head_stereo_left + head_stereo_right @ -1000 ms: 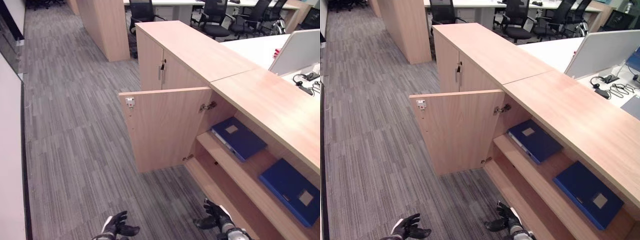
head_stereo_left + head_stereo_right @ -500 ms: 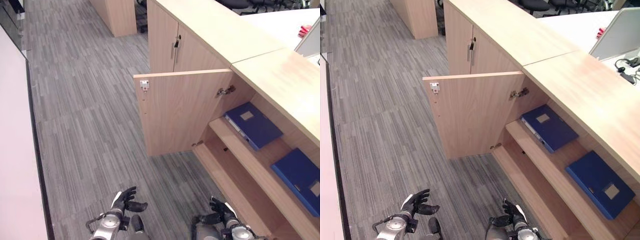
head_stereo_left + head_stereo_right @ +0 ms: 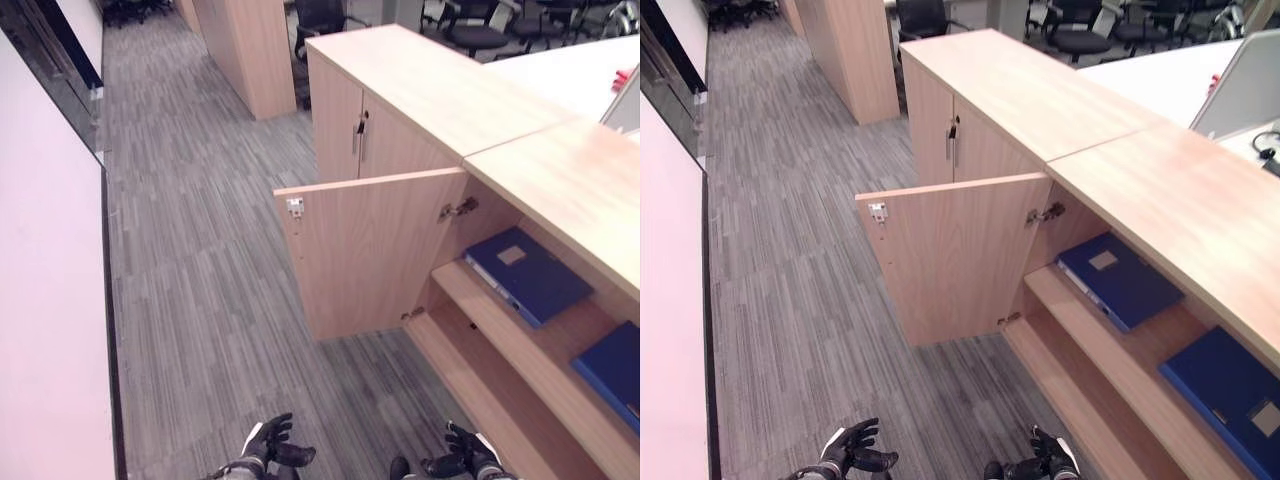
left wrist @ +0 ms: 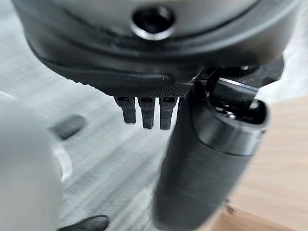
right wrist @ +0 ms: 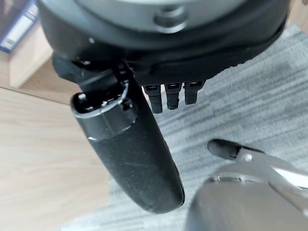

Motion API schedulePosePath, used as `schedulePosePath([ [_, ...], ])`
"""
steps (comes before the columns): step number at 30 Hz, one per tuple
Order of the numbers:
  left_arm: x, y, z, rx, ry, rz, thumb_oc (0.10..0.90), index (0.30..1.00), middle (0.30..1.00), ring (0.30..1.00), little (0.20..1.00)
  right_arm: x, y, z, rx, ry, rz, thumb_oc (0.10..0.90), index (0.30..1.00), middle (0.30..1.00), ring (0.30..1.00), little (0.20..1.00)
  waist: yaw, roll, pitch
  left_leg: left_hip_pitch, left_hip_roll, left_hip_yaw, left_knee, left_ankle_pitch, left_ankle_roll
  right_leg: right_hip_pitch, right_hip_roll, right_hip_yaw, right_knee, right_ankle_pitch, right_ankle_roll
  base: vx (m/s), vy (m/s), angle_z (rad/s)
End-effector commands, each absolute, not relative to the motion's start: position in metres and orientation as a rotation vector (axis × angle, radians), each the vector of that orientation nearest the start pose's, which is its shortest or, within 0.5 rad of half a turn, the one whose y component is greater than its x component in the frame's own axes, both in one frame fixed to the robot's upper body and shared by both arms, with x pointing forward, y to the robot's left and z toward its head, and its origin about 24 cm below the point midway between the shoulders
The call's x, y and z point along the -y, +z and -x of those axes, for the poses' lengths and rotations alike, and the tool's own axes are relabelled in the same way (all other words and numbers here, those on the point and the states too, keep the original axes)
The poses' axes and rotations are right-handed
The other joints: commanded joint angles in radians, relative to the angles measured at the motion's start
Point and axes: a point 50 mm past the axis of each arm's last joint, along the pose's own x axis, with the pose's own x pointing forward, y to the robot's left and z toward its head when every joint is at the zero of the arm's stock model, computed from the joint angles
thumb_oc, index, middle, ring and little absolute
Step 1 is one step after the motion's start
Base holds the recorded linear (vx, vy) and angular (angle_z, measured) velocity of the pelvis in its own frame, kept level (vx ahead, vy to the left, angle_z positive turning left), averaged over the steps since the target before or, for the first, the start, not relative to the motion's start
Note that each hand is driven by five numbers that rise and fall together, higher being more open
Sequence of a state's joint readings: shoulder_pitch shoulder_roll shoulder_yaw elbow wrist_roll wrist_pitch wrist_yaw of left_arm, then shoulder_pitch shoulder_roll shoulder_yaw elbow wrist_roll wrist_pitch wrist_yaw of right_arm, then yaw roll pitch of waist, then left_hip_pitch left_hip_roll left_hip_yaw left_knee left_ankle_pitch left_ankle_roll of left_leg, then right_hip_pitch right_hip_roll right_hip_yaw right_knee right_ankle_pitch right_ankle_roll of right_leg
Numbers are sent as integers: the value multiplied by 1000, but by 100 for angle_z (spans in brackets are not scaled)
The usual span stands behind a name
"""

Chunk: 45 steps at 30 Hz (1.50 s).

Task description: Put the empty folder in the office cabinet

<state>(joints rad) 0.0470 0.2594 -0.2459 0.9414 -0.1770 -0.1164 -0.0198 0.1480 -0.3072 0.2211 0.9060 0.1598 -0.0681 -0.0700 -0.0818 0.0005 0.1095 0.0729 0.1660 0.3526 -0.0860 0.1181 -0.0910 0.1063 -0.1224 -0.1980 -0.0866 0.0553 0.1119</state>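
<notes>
Left eye view has both blue folders [image 3: 527, 272] already lying on the open office cabinet's [image 3: 480, 330] shelf and your left hand [image 3: 268, 443] and right hand [image 3: 464, 456] relaxed and empty, so probably just swing the cabinet door [image 3: 375, 250] closed from its free edge.

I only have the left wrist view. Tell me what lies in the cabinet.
Observer: One blue folder and a second blue folder lie flat on the upper shelf, apart from each other.
Operator: Report the door.
Observer: The cabinet door stands wide open, out over the carpet.
Operator: Give me the right hand.
Observer: The right hand hangs low over the carpet, fingers relaxed, holding nothing.
</notes>
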Motion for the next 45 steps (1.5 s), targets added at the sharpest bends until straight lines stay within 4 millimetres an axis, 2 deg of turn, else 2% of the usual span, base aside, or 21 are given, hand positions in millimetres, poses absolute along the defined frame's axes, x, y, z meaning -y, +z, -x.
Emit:
schedulePosePath([
  [1, -239, -86, -208, -559, 84, -150, 800, 900, 900, 900, 900, 254, -125, -123, -863, -107, 296, 800, 900, 900, 900, 900, 9, 2, 15, 73, -52, 12, 15, -110, -6, -1, -45, -9, 54, -75, 73, 31, -2, 1],
  [3, -246, -65, -227, -450, 123, -125, 800, 900, 900, 900, 900, 255, -126, -120, -869, -116, 291, 800, 900, 900, 900, 900, 4, 1, 10, 80, -49, 18, 14, -111, -8, 5, -44, -8, 48, -72, 74, 23, -5, 1],
  [4, -246, -65, -227, -449, 123, -125, 800, 900, 900, 900, 900, 255, -126, -120, -869, -116, 291, 800, 900, 900, 900, 900, 4, 1, 11, 80, -49, 18, 15, -111, -8, 7, -44, -8, 47, -72, 74, 52, -10, -1],
  [5, -266, -30, -261, -309, 225, -111, 800, 900, 900, 900, 900, 253, -126, -116, -874, -89, 291, 800, 900, 900, 900, 900, -14, -1, -3, 92, -45, 31, 10, -112, -12, 7, -44, -2, 43, -67, 79, 37, -2, -2],
  [7, -270, -23, -269, -285, 248, -106, 800, 900, 900, 900, 900, 252, -126, -116, -871, -83, 292, 800, 900, 900, 900, 900, -19, -2, -3, 96, -45, 36, 10, -113, -13, 8, -43, 1, 43, -66, 80, 43, 2, -9],
  [8, -288, 3, -287, -208, 319, -107, 800, 900, 900, 900, 900, 251, -127, -113, -874, -65, 298, 800, 900, 900, 900, 900, -32, -1, -10, 106, -46, 45, 8, -115, -14, 11, -42, 7, 42, -62, 83, 38, 7, -18],
  [10, -288, 3, -288, -207, 319, -107, 800, 900, 900, 900, 900, 251, -126, -113, -874, -65, 297, 800, 900, 900, 900, 900, -31, -2, -10, 105, -46, 46, 8, -115, -14, 9, -42, 8, 42, -62, 83, 25, 11, -15],
  [11, -309, 40, -307, -105, 393, -122, 800, 900, 900, 900, 900, 253, -127, -111, -887, -54, 304, 800, 900, 900, 900, 900, -45, 0, -16, 111, -44, 56, 6, -117, -17, 9, -41, 14, 41, -58, 87, 31, 16, -17],
  [12, -316, 51, -314, -84, 426, -112, 800, 900, 900, 900, 900, 253, -128, -109, -894, -47, 308, 800, 900, 900, 900, 900, -53, 1, -22, 113, -44, 62, 6, -118, -17, 4, -41, 19, 42, -54, 89, 31, 17, -20],
  [14, -316, 53, -315, -81, 425, -112, 800, 900, 900, 900, 900, 253, -128, -110, -892, -47, 306, 800, 900, 900, 900, 900, -51, 0, -20, 113, -44, 63, 6, -118, -17, 2, -41, 20, 43, -54, 89, 24, 12, -20],
  [15, -335, 95, -331, 15, 496, -115, 800, 900, 900, 900, 900, 256, -127, -108, -896, -42, 309, 800, 900, 900, 900, 900, -78, 2, -29, 118, -47, 82, 2, -119, -18, -9, -43, 35, 40, -41, 99, 42, 21, -13],
  [16, -335, 96, -331, 16, 495, -115, 800, 900, 900, 900, 900, 255, -127, -108, -895, -43, 308, 800, 900, 900, 900, 900, -76, 2, -30, 116, -47, 83, 2, -119, -18, -12, -43, 36, 41, -40, 99, 54, 43, -4],
  [19, -349, 127, -339, 78, 522, -148, 800, 900, 900, 900, 900, 257, -129, -104, -916, -39, 297, 800, 900, 900, 900, 900, -89, 4, -33, 120, -48, 101, 0, -122, -20, -22, -46, 46, 42, -33, 106, 38, 49, -21],
  [23, -343, 165, -355, 158, 499, -180, 800, 900, 900, 900, 900, 260, -128, -102, -919, -39, 287, 800, 900, 900, 900, 900, -113, 0, -33, 120, -52, 118, 1, -131, -19, -38, -50, 57, 48, -25, 120, 42, 44, -14],
  [29, -326, 179, -367, 204, 445, -177, 800, 900, 900, 900, 900, 264, -125, -108, -899, -65, 283, 800, 900, 900, 900, 900, -135, -8, -27, 105, -57, 139, 1, -135, -12, -72, -55, 78, 54, -7, 133, 26, 44, -10],
  [35, -310, 197, -378, 247, 408, -198, 800, 900, 900, 900, 900, 269, -119, -120, -857, -80, 299, 800, 900, 900, 900, 900, -163, -31, -16, 71, -54, 189, 4, -134, -9, -136, -49, 117, 50, 31, 146, 6, 32, -27],
  [39, -303, 204, -383, 265, 399, -189, 800, 900, 900, 900, 900, 270, -119, -119, -860, -94, 300, 800, 900, 900, 900, 900, -177, -43, -14, 60, -50, 208, 6, -135, -9, -156, -44, 132, 49, 41, 150, 12, 11, -20],
  [45, -278, 205, -393, 275, 322, -192, 800, 900, 900, 900, 900, 268, -122, -108, -882, -97, 292, 800, 900, 900, 900, 900, -215, -65, -17, 77, -52, 235, 5, -148, -6, -168, -45, 155, 55, 49, 150, 46, 29, -9],
])
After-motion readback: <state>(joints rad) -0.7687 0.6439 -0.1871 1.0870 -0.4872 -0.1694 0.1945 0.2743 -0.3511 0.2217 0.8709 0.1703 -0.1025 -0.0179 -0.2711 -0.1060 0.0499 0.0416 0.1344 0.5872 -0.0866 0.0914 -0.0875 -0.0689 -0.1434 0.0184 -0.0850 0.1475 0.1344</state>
